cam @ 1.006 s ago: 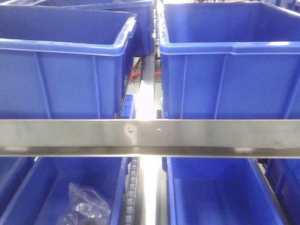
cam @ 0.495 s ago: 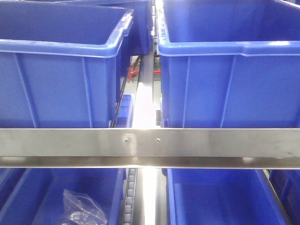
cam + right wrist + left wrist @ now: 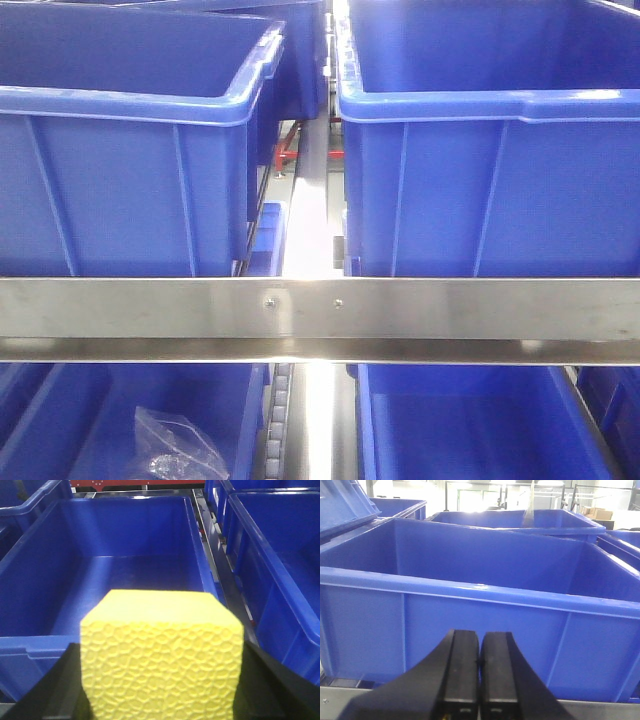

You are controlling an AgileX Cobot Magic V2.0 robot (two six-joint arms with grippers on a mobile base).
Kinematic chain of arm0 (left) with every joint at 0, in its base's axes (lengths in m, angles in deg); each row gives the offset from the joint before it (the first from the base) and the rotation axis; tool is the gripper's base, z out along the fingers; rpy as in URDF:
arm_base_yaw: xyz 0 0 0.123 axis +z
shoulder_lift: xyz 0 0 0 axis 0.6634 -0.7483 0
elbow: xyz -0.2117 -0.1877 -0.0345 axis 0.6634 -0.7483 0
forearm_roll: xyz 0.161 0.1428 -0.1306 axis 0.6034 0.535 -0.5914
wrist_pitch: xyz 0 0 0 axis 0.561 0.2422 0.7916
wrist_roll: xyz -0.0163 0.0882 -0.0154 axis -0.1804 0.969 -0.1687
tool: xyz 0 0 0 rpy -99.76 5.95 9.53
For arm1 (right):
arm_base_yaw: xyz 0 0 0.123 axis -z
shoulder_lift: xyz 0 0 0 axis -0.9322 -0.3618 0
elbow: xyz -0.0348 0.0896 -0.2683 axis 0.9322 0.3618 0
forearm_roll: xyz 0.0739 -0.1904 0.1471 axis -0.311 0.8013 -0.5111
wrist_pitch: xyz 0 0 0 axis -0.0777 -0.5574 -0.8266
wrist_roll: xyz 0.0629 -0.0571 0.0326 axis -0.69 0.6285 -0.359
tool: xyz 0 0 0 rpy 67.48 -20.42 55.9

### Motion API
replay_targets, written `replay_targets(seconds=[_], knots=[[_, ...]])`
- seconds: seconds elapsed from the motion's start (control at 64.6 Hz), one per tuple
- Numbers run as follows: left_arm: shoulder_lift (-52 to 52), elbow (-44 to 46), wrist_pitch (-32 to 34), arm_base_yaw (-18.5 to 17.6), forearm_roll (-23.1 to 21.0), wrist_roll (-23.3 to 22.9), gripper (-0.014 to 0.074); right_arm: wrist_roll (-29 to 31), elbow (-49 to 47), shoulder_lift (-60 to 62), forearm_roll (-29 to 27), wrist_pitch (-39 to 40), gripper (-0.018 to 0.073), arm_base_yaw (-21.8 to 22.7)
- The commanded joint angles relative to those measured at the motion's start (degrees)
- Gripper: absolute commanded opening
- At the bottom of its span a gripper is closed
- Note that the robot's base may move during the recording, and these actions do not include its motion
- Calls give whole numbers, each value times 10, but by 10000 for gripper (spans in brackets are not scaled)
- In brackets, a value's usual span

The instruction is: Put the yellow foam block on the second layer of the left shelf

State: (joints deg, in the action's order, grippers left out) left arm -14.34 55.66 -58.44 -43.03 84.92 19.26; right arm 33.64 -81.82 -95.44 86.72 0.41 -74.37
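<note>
In the right wrist view my right gripper (image 3: 161, 680) is shut on the yellow foam block (image 3: 162, 655), a bright yellow cube with a dimpled face. It holds the block in front of an empty blue bin (image 3: 125, 575). In the left wrist view my left gripper (image 3: 479, 655) is shut and empty, its black fingers (image 3: 462, 670) pressed together in front of a blue bin's wall (image 3: 470, 625). Neither gripper nor the block shows in the front view.
The front view shows a metal shelf rail (image 3: 320, 310) across the middle, two large blue bins (image 3: 120, 160) (image 3: 490, 150) above it, and lower bins below. The lower left bin holds a clear plastic bag (image 3: 175, 450). More blue bins (image 3: 280, 555) stand to the right.
The front view has shifted: the shelf rail now sits lower in the frame and the upper bins have slid slightly left.
</note>
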Motion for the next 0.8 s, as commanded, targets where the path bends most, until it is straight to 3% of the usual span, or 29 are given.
replay_targets(seconds=[0.0,0.356,0.789], knots=[[9,-14,50,1,-2,-3,136,3,-15,-4,7,54,288,2],[9,-14,50,1,-2,-3,136,4,-30,-76,7,122,288,1],[9,-14,50,1,-2,-3,136,3,-79,-391,25,455,288,0]])
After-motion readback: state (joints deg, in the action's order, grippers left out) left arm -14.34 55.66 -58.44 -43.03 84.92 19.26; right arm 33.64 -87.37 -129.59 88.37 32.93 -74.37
